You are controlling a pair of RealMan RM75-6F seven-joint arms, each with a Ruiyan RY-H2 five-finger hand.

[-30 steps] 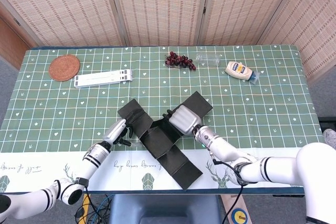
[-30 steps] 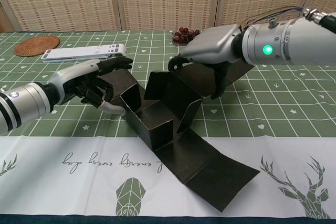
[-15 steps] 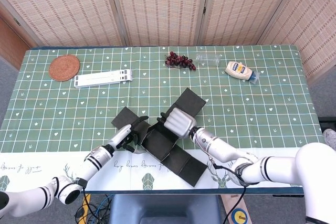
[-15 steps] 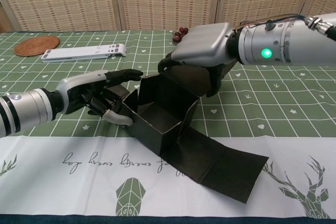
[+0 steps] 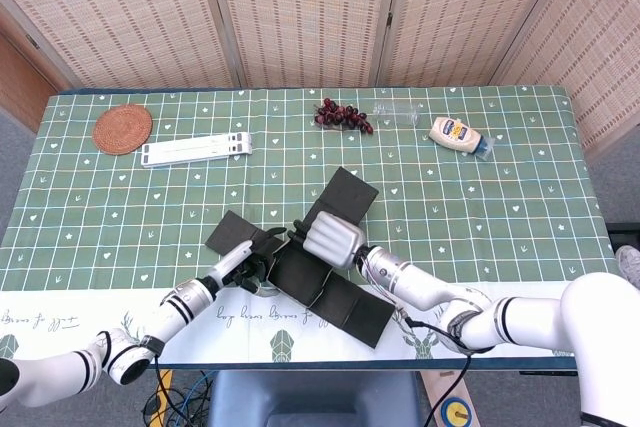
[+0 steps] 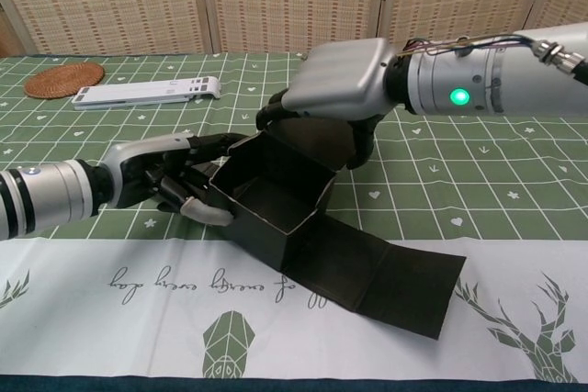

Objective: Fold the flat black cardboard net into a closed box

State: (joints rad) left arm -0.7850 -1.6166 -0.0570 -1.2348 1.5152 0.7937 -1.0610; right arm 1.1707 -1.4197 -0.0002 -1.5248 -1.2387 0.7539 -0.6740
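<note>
**Op:** Green checked tablecloth [image 5: 520,197] logged as the base. Where do you put the net on it?

**Obs:** Your black cardboard net [image 6: 276,204] sits near the front edge, middle of the cloth. Its centre stands up as an open-topped tray with four raised walls; one long flap [image 6: 386,273] lies flat on the white border strip, to the net's front right. Another flap [image 5: 342,194] reaches back behind it.

**Op:** Hands?

**Obs:** Your right hand [image 6: 335,89] is arched over the net's rear wall, fingers curled down onto the card behind the tray. Your left hand [image 6: 170,176] presses against the net's left wall, fingers extended along it, thumb low. Whether either hand truly grips the card, I cannot tell.

**Op:** Other items?

**Obs:** All well behind the net: white folding stand [image 5: 196,150] to its rear left, woven coaster [image 5: 122,129] beyond that, grapes [image 5: 343,115] straight back, clear bottle [image 5: 400,112] beside the grapes, mayonnaise bottle [image 5: 458,134] rear right.
</note>
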